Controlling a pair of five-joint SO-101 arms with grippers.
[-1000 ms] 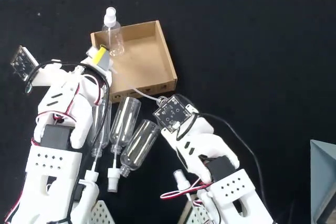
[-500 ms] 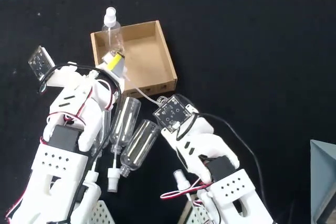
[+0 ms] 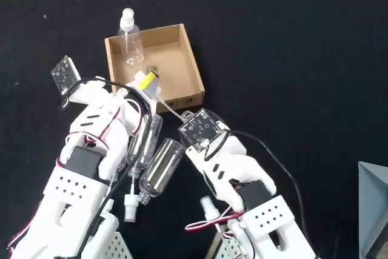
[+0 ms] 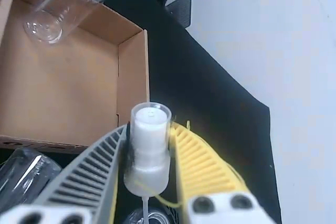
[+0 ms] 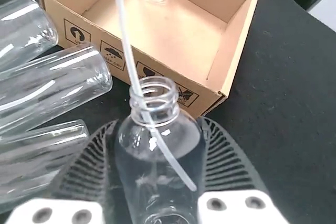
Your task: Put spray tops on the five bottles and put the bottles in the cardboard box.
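My left gripper (image 4: 150, 129) is shut on a white spray top (image 4: 150, 148). In the high view it hovers (image 3: 147, 82) over the near edge of the cardboard box (image 3: 195, 68). The top's thin tube (image 5: 137, 87) slants down into the open neck of a clear bottle (image 5: 156, 153), and my right gripper (image 5: 157, 129) is shut on that bottle just in front of the box. One capped bottle (image 3: 129, 37) leans in the box's far left corner. Open bottles (image 3: 159, 165) lie between the arms.
A loose spray top (image 3: 130, 203) lies on the black table by the left arm's base, and another spray top (image 3: 209, 207) rests beside the right arm's base. A grey object (image 3: 373, 210) stands at the right edge. The box floor (image 4: 63, 98) is bare apart from the one bottle.
The left arm has swung right and nearer with the spray top, from the box's left wall to its front edge. The right arm and its bottle stay put.
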